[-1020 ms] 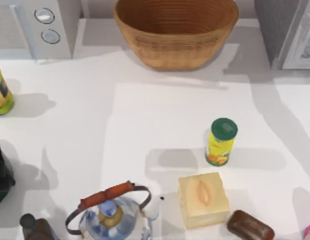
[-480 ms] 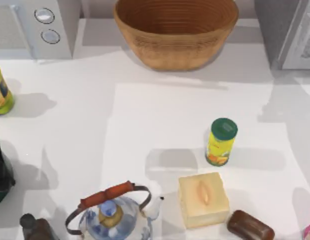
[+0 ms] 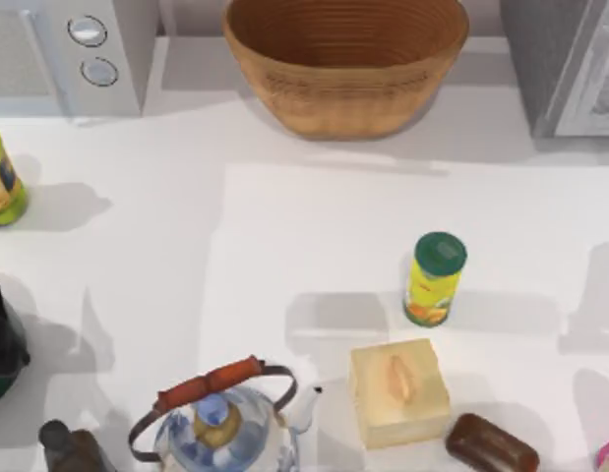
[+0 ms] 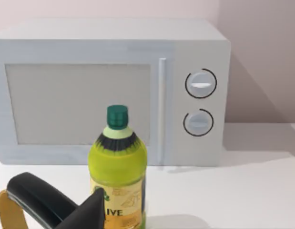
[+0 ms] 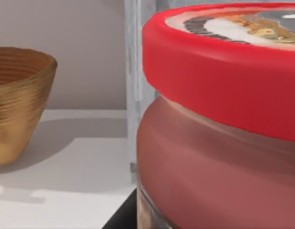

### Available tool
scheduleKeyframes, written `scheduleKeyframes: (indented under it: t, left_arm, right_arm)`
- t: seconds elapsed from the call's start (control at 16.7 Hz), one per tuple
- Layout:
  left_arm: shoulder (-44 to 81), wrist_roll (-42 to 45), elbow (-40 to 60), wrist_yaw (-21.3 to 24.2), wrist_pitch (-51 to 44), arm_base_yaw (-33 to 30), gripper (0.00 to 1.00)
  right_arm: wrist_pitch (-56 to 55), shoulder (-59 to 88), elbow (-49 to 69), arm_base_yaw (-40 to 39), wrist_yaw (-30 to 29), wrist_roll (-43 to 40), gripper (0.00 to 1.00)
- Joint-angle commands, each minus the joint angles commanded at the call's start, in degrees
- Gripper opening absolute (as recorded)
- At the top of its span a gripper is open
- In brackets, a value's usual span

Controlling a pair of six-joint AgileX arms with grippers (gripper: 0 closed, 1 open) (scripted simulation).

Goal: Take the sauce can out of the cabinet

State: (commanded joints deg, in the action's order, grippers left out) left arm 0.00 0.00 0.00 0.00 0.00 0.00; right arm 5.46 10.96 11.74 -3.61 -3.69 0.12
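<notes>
The sauce can (image 5: 218, 124) looms right up against the right wrist camera, with a red rim, a pale printed top and a reddish label. My right gripper is shut on it, and one dark finger (image 5: 119, 218) shows below the can. Behind the can stands a grey edge of the cabinet (image 5: 133, 71). In the top view the cabinet (image 3: 565, 64) stands at the table's far right corner, grey with a paler front panel. My left gripper (image 4: 61, 202) is parked open at the left, facing a yellow-green bottle (image 4: 117, 171).
A woven basket (image 3: 345, 59) stands at the back middle and a white microwave (image 3: 68, 54) at the back left. A yellow canister with a green lid (image 3: 435, 278), a pale block (image 3: 397, 391), a brown bar (image 3: 491, 444) and a kettle (image 3: 220, 423) stand towards the front.
The arm's shadow on the right of the table has slid from below the cabinet down towards the right edge. The objects on the table have not moved.
</notes>
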Motion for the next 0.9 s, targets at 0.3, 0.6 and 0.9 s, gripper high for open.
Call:
scheduleKeyframes:
  t: [0.3,0.6,0.9]
  left_arm:
    - [0.0,0.0,0.0,0.0,0.0,0.0,1.00]
    - [0.0,0.0,0.0,0.0,0.0,0.0,1.00]
    - [0.0,0.0,0.0,0.0,0.0,0.0,1.00]
  right_arm:
    - [-5.2,-10.5,-11.3,3.5,3.5,-0.1,0.00]
    - [-5.3,-10.7,-11.8,3.4,3.6,0.0,0.00]
    - [-10.1,-5.0,-8.8,1.3,3.8,0.2,0.00]
